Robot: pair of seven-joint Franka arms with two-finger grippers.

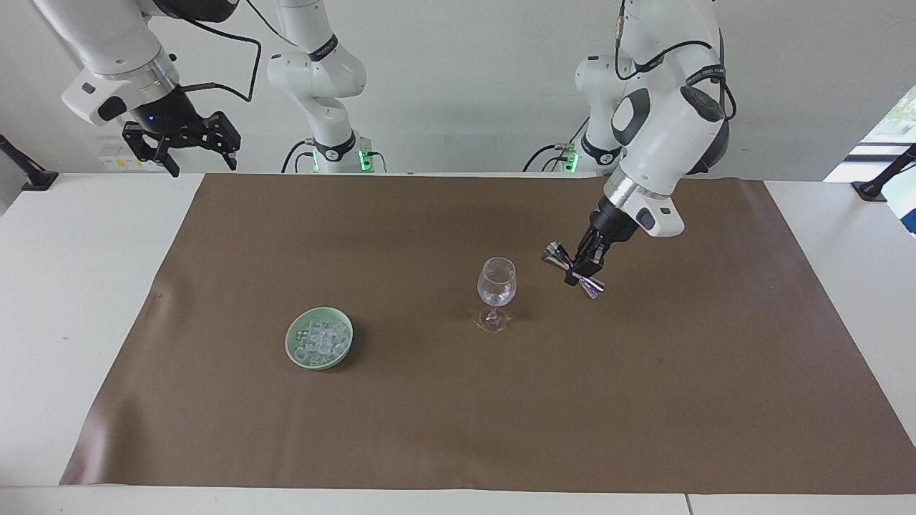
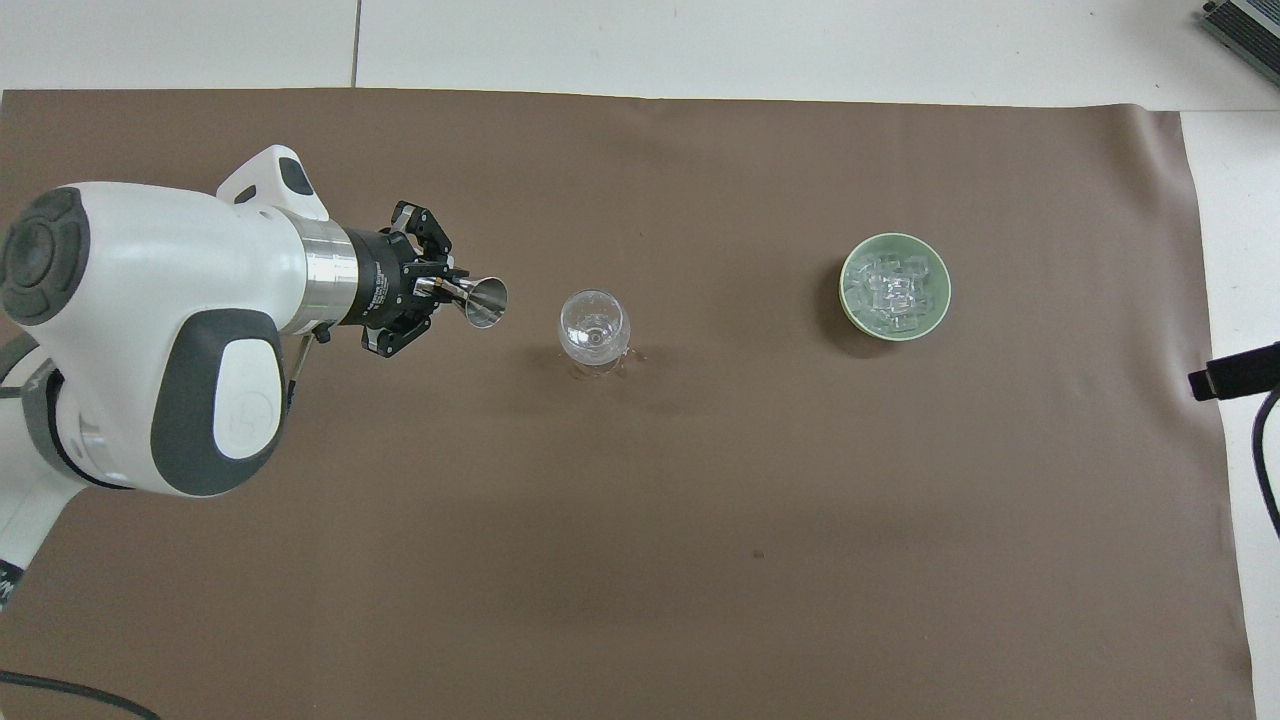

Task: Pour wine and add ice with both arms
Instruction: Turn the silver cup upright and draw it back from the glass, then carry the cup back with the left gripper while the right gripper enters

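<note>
A clear stemmed glass (image 1: 496,287) (image 2: 594,326) stands upright mid-mat; the wine in it shows only as faint glints. My left gripper (image 1: 575,270) (image 2: 440,290) is shut on a steel double-ended jigger (image 1: 572,270) (image 2: 478,300), tilted in the air over the mat beside the glass, toward the left arm's end. The ice (image 1: 319,341) (image 2: 893,291) lies heaped in a pale green bowl (image 1: 293,352) (image 2: 938,322) toward the right arm's end. My right gripper (image 1: 199,163) hangs open in the air over the table's edge by its base, waiting.
A brown mat (image 1: 458,429) (image 2: 700,560) covers most of the white table (image 1: 57,300). A black clamp (image 1: 880,182) sits at the table corner near the left arm's base. Only the right arm's black tip (image 2: 1235,372) shows in the overhead view.
</note>
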